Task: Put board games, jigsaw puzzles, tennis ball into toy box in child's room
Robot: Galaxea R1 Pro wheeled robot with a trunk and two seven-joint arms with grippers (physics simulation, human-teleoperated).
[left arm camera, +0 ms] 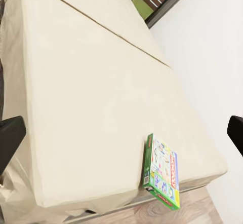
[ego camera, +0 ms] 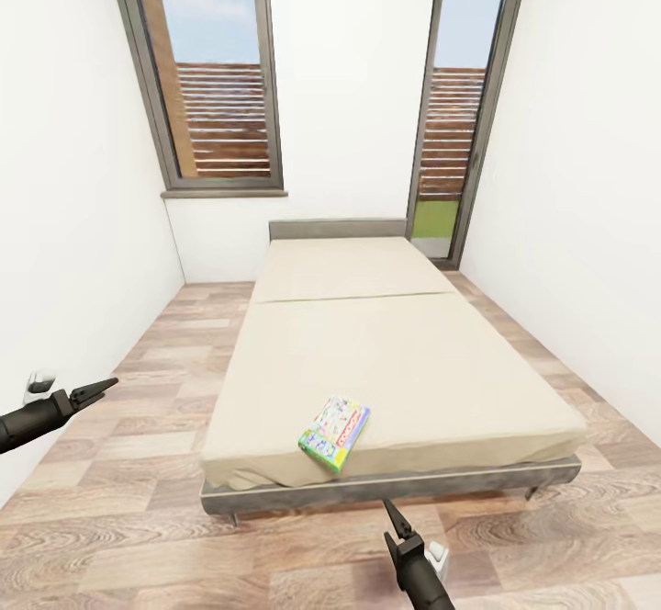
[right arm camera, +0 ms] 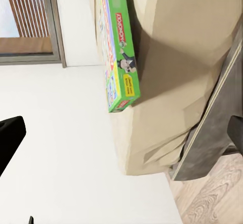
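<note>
While we stood at the foot of the bed [ego camera: 404, 353], one board game [ego camera: 334, 433] lay flat on the mattress, close to the foot edge and nearer the left corner. Its box was green, with "MONOPOLY" on the side in the right wrist view [right arm camera: 117, 46].

Our left pincer [ego camera: 99, 390] hung over the floor, well off to the left of the bed, and looked wide open with nothing in it. Our right pincer [ego camera: 395, 516] pointed up at the bed frame from below the foot edge, and it looked open and empty too.

We thought the next job was to pick up this box. To do it well, we needed to roll closer first, keep the right pincer open, and take the box by its thin side near the foot edge. A flat box can slip, so we would squeeze at its middle.
</note>
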